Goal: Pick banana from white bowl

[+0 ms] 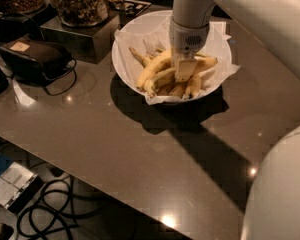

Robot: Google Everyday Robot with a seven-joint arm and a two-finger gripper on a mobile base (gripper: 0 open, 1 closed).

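White bowl (135, 34) sat at upper centre, the banana (154, 69) lying inside among smaller bananas (192, 86). Gripper (185, 70) hung low over the pile's middle, its grip impossible to tell. Jars (80, 4) stood upper left.

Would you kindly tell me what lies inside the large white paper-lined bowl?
A pile of yellow bananas on crinkled white paper, the long thick curved banana at its left. The gripper hangs over the pile's middle, hiding the bananas beneath it.

Glossy brown table (115, 149) catches light spots; black cables (52, 211) cross the floor (110, 226).
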